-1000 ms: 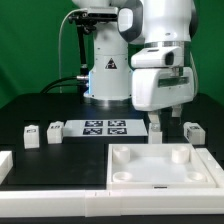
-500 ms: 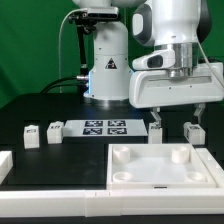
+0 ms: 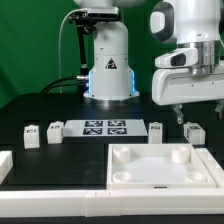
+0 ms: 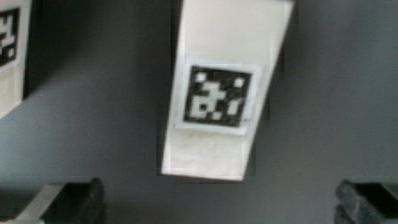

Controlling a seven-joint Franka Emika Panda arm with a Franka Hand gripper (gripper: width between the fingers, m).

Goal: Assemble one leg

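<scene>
Several small white legs with black-and-white tags lie on the dark table. Two are at the exterior view's left [image 3: 30, 134] [image 3: 55, 130], one is beside the marker board [image 3: 155, 130], and one is furthest to the exterior view's right [image 3: 195, 132]. My gripper [image 3: 198, 110] hangs open and empty above that rightmost leg, not touching it. In the wrist view this leg [image 4: 222, 95] lies lengthwise ahead of my gripper [image 4: 217, 205], between the lines of the two dark fingertips [image 4: 63, 200]. Another leg [image 4: 9, 50] shows at the frame edge.
The marker board [image 3: 105, 126] lies in the middle of the table. The large white square panel [image 3: 125, 172] with round corner sockets sits in front. A white bar end [image 3: 5, 163] shows at the exterior view's left edge. The robot base [image 3: 108, 70] stands behind.
My gripper has moved toward the exterior view's right, from above the leg beside the marker board to above the rightmost leg. It stays open. No part has moved.
</scene>
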